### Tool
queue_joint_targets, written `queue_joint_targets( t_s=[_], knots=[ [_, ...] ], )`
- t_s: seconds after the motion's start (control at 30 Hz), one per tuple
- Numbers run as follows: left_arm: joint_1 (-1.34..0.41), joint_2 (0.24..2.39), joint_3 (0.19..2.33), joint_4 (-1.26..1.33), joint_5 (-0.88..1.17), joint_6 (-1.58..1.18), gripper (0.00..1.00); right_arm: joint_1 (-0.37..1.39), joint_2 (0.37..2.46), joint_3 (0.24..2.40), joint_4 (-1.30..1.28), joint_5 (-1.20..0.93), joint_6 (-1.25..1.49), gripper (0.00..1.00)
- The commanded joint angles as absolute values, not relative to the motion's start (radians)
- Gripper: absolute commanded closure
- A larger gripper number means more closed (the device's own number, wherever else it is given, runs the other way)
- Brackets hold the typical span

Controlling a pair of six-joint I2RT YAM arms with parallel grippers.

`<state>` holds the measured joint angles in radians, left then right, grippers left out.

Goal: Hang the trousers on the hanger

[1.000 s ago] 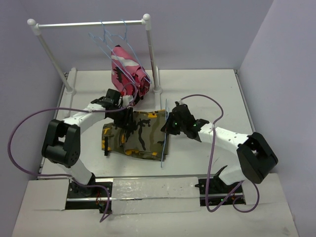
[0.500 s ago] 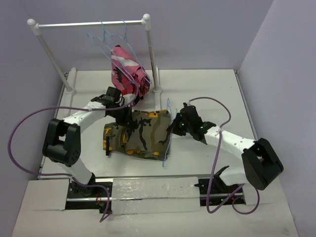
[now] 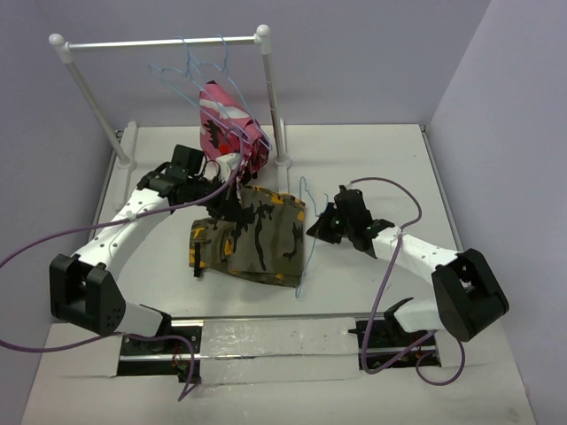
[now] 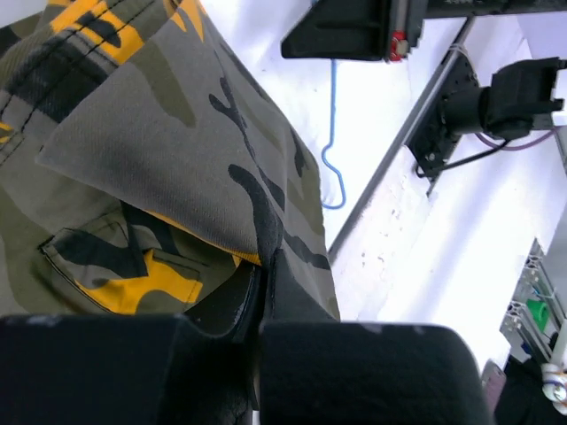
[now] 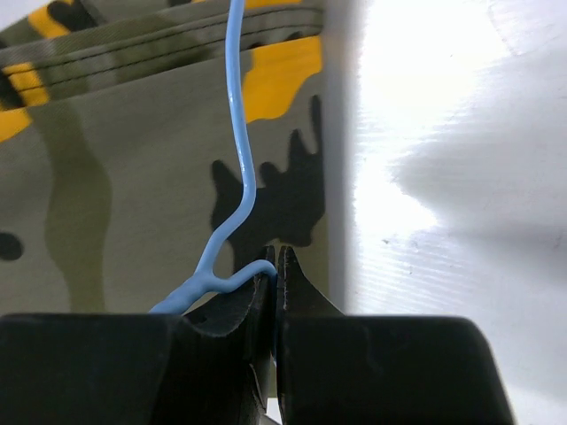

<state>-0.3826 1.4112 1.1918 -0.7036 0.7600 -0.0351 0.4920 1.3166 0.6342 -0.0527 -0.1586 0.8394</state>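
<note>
1. Table [image 3: 372,159]: white, with both arm bases at its near edge.
2. Trousers [image 3: 252,243]: olive camouflage with black and orange-yellow patches. They lie folded in a heap on the middle of the table, between the two arms, and are not yet on any hanger.
3. Hanger [image 5: 237,106]: thin light-blue wire, just beside the right edge of the trousers. It runs near to far and its hook points to the far side. In the right wrist view the wire crosses over the camouflage cloth.
4. Right hand [image 5: 276,257]: fingers pressed together, pinching a bend of the hanger wire at the trousers' right edge.
5. Left hand [image 4: 264,274]: fingers closed on a fold of the trousers at their far left part. The cloth rises in a ridge from the grip.
6. Pink garment [image 3: 229,128]: pink, white and black camouflage, hanging from a blue hanger just behind the left hand.
7. Rail stand [image 3: 159,42]: white, at the far edge of the table.
8. Spare hangers [image 3: 190,66]: several light-blue ones hooked over the rail, next to the pink garment.
</note>
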Motion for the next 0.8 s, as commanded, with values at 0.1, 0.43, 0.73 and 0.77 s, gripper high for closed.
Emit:
queue_joint_targets(
  t_s=[0.1,0.43,0.73,0.77],
  knots=[
    [-0.323,1.383,1.387,-0.781,0.87,-0.021,1.0,0.426,1.367,0.586,-0.146,-0.071,0.782,1.0],
    [-0.251,1.366,1.403,-0.874,0.809,0.077,1.0,0.401,1.324,0.563,-0.187,-0.022,0.755,1.0],
    [-0.203,1.348,1.46,-0.88,0.84,0.067,1.0,0.38,1.312,0.578,-0.189,-0.034,0.729,1.0],
    [-0.204,1.348,1.46,-0.87,0.852,0.051,1.0,0.381,1.317,0.575,-0.165,-0.071,0.727,1.0]
  ],
)
